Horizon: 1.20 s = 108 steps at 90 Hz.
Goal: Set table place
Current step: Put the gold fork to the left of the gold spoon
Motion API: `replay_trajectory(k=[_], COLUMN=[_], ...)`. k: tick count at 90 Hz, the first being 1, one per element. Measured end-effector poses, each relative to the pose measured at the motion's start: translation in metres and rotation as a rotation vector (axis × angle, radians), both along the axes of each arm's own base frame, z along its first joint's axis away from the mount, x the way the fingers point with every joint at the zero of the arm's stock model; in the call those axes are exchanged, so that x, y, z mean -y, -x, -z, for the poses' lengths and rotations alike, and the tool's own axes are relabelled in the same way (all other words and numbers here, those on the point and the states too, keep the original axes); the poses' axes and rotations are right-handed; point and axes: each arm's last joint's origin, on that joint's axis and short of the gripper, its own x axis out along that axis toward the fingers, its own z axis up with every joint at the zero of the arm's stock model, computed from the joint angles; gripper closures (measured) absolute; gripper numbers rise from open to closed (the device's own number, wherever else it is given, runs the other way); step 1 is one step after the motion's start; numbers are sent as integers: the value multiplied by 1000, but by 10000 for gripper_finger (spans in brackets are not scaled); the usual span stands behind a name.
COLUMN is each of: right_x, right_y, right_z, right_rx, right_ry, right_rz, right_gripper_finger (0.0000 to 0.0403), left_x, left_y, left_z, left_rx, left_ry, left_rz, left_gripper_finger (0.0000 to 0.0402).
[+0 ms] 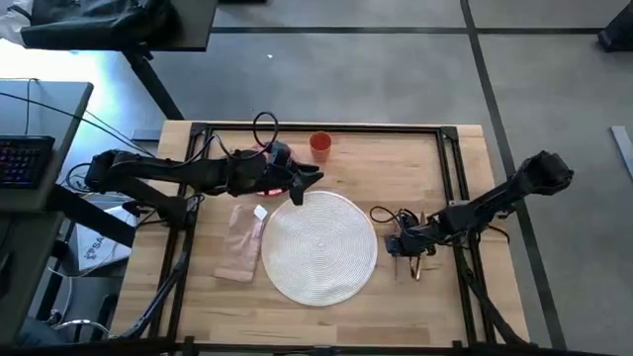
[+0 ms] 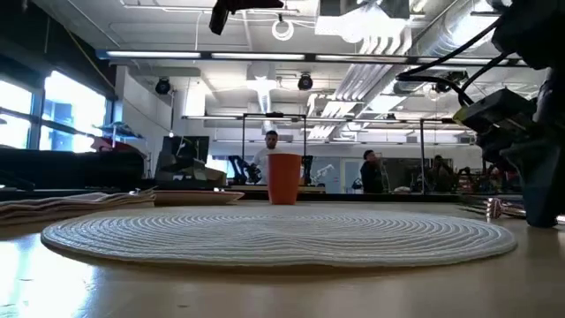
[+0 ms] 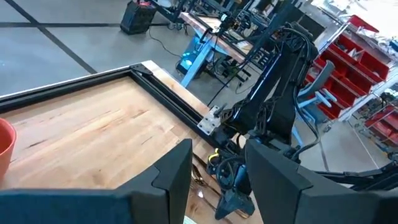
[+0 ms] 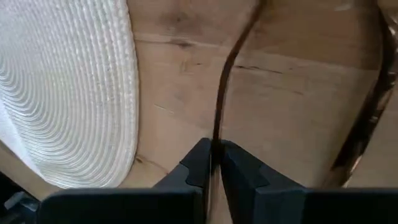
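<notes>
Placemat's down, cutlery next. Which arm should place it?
Right. Its claw is already shut on a cutlery piece just right of the placemat. The left claw hovers at the mat's far edge, by the plate.

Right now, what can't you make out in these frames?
- Plate: in the high view the left gripper and its arm cover nearly all of it; the low view shows only its rim, edge-on.
- Cutlery: the right gripper is shut on a thin piece; its ends run out of the right wrist view, so fork, knife or spoon is unclear.
- Napkin: whether anything lies under it can't be seen.
</notes>
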Motion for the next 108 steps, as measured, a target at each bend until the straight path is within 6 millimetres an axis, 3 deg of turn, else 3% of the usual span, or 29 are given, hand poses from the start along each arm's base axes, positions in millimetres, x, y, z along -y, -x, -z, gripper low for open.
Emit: replay_trajectory(k=[22, 35, 52, 83, 108], right_x=[-1, -2, -4, 0, 8], right_y=[-2, -3, -6, -6, -7], right_z=[-5, -14, -26, -25, -18], right_rx=[-17, -69, -107, -112, -162], right_ry=[15, 36, 57, 101, 142], right_rz=[-36, -45, -87, -60, -47], right_gripper_finger=[284, 264, 263, 264, 320], left_x=[0, 0, 0, 0, 0], left_y=[0, 0, 0, 0, 0], left_z=[0, 0, 0, 0, 0], left_rx=[0, -2, -2, -3, 1], left_ry=[0, 0, 0, 0, 9], left_rz=[0, 0, 0, 0, -2], left_gripper_finger=[270, 270, 270, 270, 270])
